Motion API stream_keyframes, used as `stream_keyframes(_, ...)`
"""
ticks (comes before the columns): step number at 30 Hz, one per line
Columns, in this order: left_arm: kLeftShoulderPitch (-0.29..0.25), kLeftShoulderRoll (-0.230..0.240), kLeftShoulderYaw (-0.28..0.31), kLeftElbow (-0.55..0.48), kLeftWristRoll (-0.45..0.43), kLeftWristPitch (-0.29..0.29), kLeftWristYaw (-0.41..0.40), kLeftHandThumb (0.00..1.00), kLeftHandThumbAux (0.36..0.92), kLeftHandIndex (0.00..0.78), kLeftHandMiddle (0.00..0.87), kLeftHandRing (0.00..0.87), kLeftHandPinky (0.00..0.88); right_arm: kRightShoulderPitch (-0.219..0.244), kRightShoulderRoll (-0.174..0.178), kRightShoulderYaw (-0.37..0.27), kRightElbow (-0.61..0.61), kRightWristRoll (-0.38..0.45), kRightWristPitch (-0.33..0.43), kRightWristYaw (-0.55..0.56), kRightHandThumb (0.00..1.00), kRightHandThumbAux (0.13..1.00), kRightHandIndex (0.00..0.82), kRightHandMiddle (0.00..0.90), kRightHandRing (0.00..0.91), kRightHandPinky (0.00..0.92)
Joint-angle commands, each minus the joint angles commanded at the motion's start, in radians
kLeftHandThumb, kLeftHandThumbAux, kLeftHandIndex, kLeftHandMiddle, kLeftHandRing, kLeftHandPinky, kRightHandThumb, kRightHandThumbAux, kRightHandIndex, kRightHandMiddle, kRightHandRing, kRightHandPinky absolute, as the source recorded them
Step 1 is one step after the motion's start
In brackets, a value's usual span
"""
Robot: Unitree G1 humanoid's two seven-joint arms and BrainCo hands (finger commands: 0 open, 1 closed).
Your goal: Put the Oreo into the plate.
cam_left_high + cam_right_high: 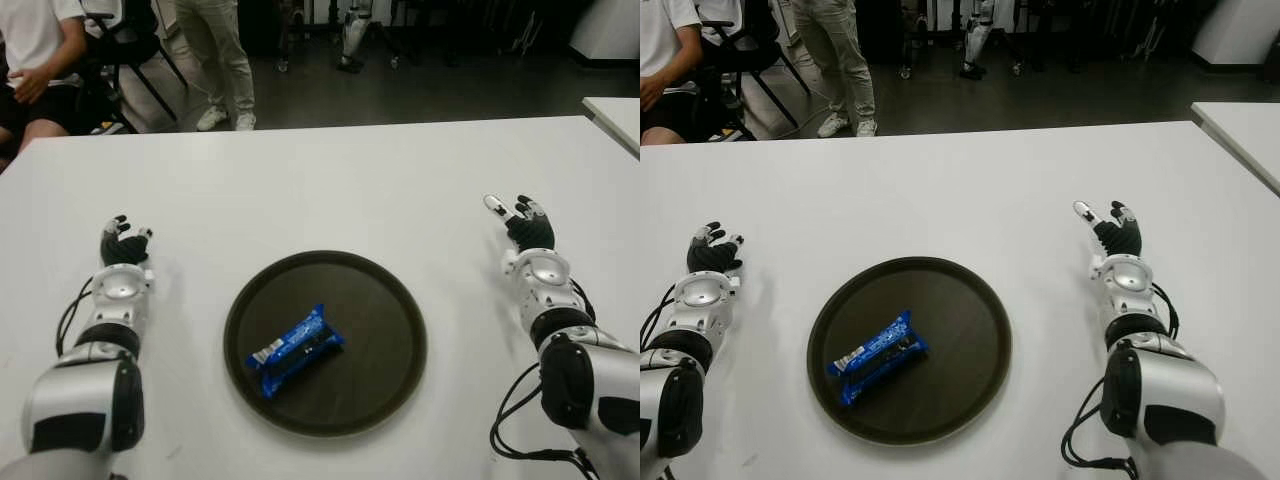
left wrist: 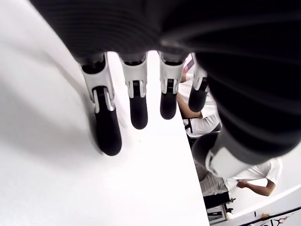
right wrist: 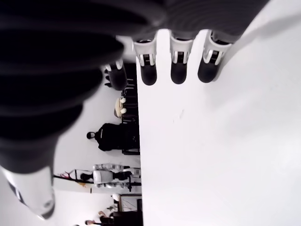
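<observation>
Left hand [image 1: 124, 246]: fingers [image 2: 107, 127] extending straight, relaxed, gripping nothing, hovering close over the white table [image 1: 330, 180], left of the plate. Right hand [image 1: 524, 228]: fingers [image 3: 178, 63] likewise spreading open and empty, showing well right of the plate. Between the two arms, the blue Oreo packet [image 1: 293, 351] is lying flat, diagonally, inside the round dark plate [image 1: 395, 310]. People are sitting and standing beyond the table's far edge.

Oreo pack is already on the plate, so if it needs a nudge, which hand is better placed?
Left, marginally. The Oreo pack lies left of centre in the plate, nearer the left hand. The right hand shows farther off. Both are open and empty.
</observation>
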Motion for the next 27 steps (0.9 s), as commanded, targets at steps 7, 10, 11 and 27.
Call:
stream_keyframes(7,-0.002,0.0,0.01,0.0,-0.013,-0.004,-0.01,0.194,0.648,0.033,0.149,0.145,0.108,-0.001,0.003,0.007,0.0,-0.009,0.0,-0.011,0.0,0.668,0.035,0.061,0.054,0.04)
stream_keyframes(10,-0.003,0.0,0.008,0.0,-0.012,-0.004,-0.01,0.19,0.65,0.033,0.146,0.145,0.118,-0.003,0.003,0.007,0.0,-0.009,0.001,-0.005,0.0,0.682,0.035,0.063,0.056,0.042)
stream_keyframes(11,-0.004,0.0,0.008,-0.001,-0.012,-0.004,-0.01,0.181,0.647,0.031,0.144,0.144,0.122,-0.003,0.003,0.007,0.0,-0.009,0.001,-0.003,0.0,0.687,0.038,0.066,0.058,0.041)
stream_keyframes(27,-0.006,0.005,0.005,0.0,-0.008,0.004,-0.012,0.178,0.644,0.029,0.146,0.141,0.1,-0.005,0.004,0.017,0.0,-0.034,0.002,-0.011,0.0,0.677,0.078,0.084,0.062,0.037)
